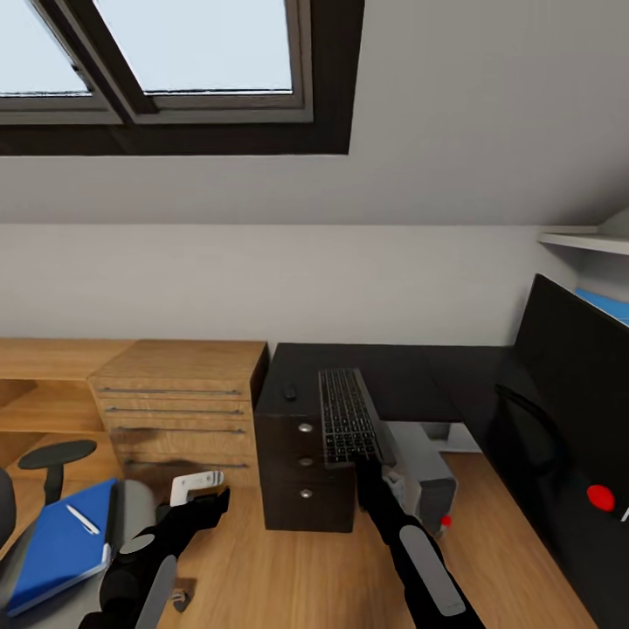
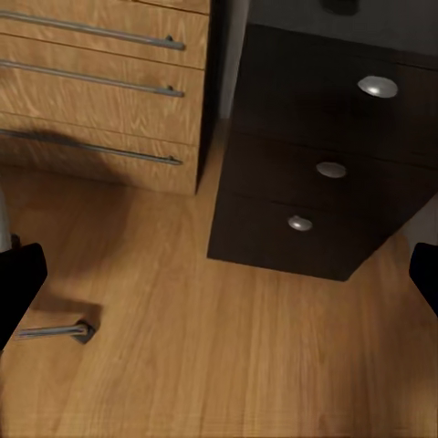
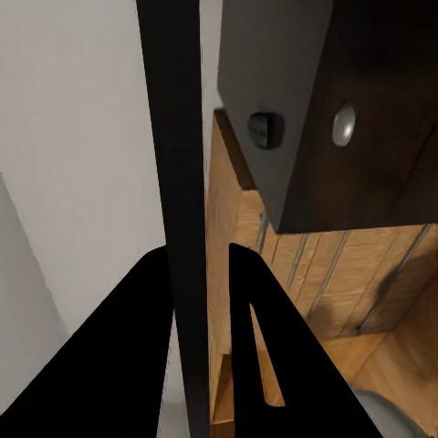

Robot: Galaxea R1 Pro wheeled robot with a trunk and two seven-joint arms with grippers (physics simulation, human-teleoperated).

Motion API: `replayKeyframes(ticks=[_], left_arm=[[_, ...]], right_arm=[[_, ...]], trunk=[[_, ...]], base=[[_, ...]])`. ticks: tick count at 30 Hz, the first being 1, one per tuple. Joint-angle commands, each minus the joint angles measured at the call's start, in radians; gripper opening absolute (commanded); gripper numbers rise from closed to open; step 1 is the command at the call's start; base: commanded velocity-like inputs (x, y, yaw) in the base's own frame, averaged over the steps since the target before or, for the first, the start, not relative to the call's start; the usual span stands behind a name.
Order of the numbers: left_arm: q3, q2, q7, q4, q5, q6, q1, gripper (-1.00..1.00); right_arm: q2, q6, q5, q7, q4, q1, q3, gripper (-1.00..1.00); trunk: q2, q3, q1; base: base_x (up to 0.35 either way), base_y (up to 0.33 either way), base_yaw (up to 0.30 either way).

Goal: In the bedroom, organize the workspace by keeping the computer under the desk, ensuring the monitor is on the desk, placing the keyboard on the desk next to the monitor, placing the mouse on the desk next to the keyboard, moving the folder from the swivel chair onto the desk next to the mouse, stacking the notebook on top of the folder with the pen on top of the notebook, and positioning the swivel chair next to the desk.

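Observation:
My right gripper [image 1: 365, 465] is shut on the near end of the keyboard [image 1: 347, 416], which lies lengthwise over the black desk [image 1: 402, 377]. The keyboard [image 3: 175, 182] shows edge-on between the gripper's black fingers [image 3: 260, 310]. The mouse [image 1: 289, 392] sits on the desk just left of it. At the right the monitor [image 1: 568, 411] stands on the desk, and the computer [image 1: 424, 476] is beneath it. The blue folder [image 1: 57, 546] lies on the swivel chair [image 1: 54, 456] with the pen [image 1: 83, 520] on top. My left gripper [image 1: 197, 491] hangs open over the floor. No separate notebook can be made out.
A light wood drawer cabinet [image 1: 179, 393] stands left of the desk's black three-drawer unit [image 1: 304, 476]. A chair castor [image 2: 80, 330] rests on the plank floor [image 2: 228, 365]. The skylight [image 1: 175, 61] is overhead, and a white shelf [image 1: 584, 239] hangs at the far right.

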Motion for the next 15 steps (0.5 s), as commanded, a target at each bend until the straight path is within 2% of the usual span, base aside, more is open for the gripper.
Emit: replayKeyframes(ticks=[1, 5, 7, 8, 15], left_arm=[[-0.001, 0.0, 0.009, -0.001, 0.011, 0.004, -0.001, 1.0], [-0.001, 0.0, 0.008, -0.001, 0.012, 0.008, -0.001, 1.0], [-0.002, 0.0, 0.008, -0.001, 0.012, 0.009, -0.001, 1.0], [-0.002, 0.0, 0.007, -0.001, 0.012, 0.011, -0.001, 1.0], [-0.001, 0.0, 0.007, -0.001, 0.012, 0.011, -0.001, 1.0]], right_arm=[[0.0, 0.0, -0.011, 0.002, 0.0, -0.001, 0.0, -1.0], [0.001, -0.05, -0.011, 0.003, 0.01, -0.001, 0.002, -1.0], [0.001, -0.075, -0.011, 0.003, 0.037, -0.001, 0.004, -1.0], [0.003, -0.111, -0.01, 0.003, 0.074, -0.001, 0.005, -1.0], [0.005, -0.128, -0.009, 0.003, 0.084, -0.001, 0.007, -1.0]], trunk=[[-0.001, -0.001, 0.001], [-0.001, -0.001, 0.001], [-0.001, -0.001, 0.001], [-0.001, -0.001, 0.001], [-0.001, -0.001, 0.001]], base=[[0.326, 0.11, 0.0], [0.326, 0.112, 0.0], [0.326, 0.098, 0.0], [0.326, 0.018, 0.0], [0.326, 0.028, 0.0]])
